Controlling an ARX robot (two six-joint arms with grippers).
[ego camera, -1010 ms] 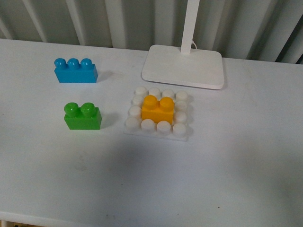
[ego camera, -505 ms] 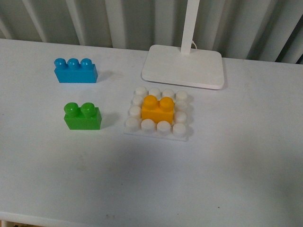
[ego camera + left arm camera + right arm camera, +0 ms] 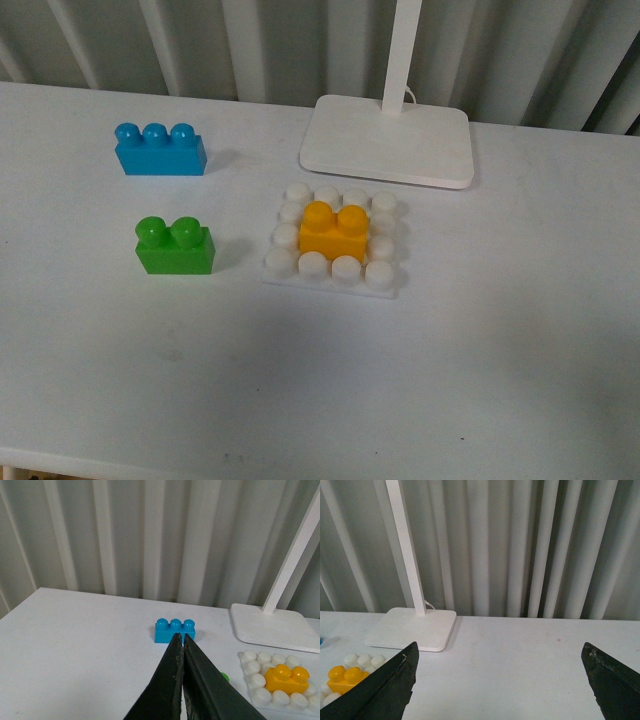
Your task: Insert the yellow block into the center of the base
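Observation:
The yellow block (image 3: pixel 334 231) sits upright on the middle studs of the white studded base (image 3: pixel 331 277), with white studs showing all round it. It also shows in the left wrist view (image 3: pixel 287 679) and the right wrist view (image 3: pixel 346 678), seated on the base (image 3: pixel 255 696) (image 3: pixel 364 660). Neither arm shows in the front view. My left gripper (image 3: pixel 180 641) is shut and empty, held above the table short of the blue brick. My right gripper (image 3: pixel 499 652) is wide open and empty over bare table, off to the right of the base.
A blue three-stud brick (image 3: pixel 159 150) lies at the back left and a green two-stud brick (image 3: pixel 175 246) lies left of the base. A white lamp foot (image 3: pixel 388 141) with a pole stands just behind the base. A corrugated wall closes the back.

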